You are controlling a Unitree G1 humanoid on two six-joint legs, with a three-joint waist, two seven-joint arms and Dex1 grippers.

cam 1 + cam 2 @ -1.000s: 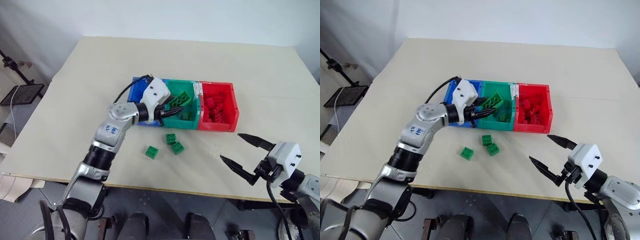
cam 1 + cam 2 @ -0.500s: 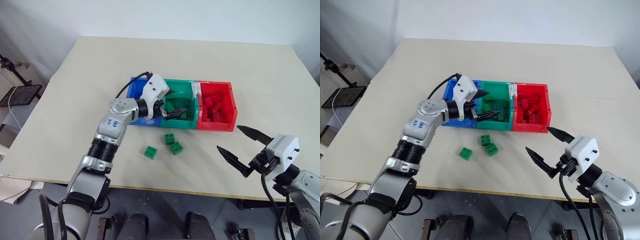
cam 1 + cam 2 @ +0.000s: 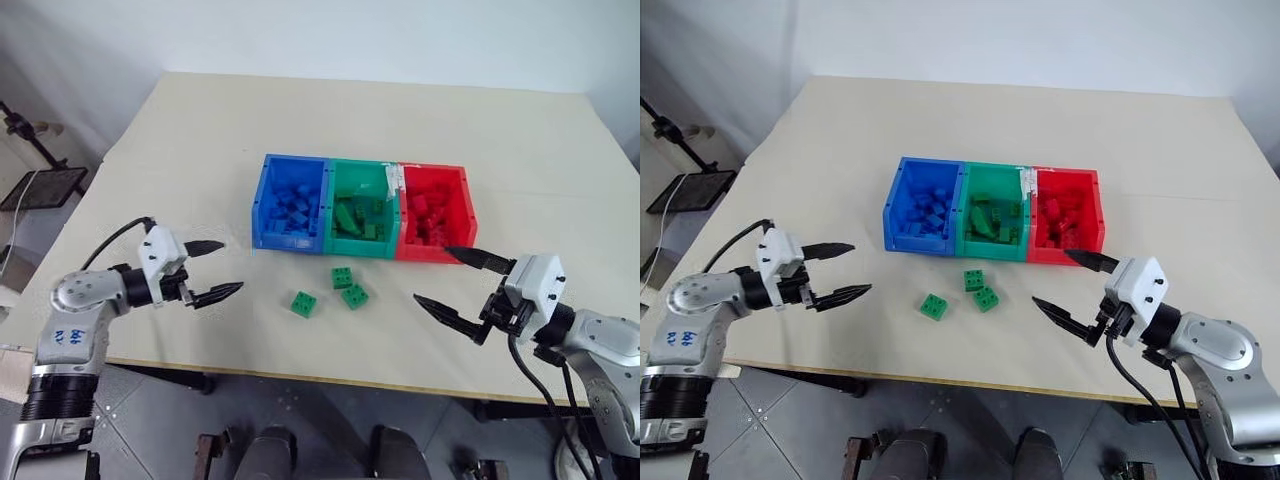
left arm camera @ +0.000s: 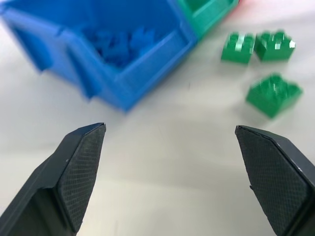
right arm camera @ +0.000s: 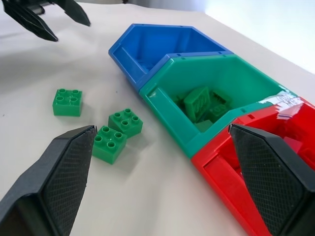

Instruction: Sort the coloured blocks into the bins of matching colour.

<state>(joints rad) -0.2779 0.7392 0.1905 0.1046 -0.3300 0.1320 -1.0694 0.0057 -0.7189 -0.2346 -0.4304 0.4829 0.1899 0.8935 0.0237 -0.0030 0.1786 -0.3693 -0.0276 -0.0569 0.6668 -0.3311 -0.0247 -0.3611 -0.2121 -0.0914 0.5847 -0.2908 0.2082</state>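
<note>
Left gripper (image 3: 214, 268) has swung from the green bin (image 3: 363, 212) out to 9 o'clock, now wide open and empty like right gripper (image 3: 454, 282); three green blocks (image 3: 349, 288) lie at the bins' 6 o'clock, binned ones partly hidden.

Bright even light, soft shadows, blurred wrist close-ups

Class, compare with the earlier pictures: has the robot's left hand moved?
Yes. The left hand has pulled back from over the green plastic bin, out to the left beyond the blue plastic bin, and hangs open and empty.
</note>
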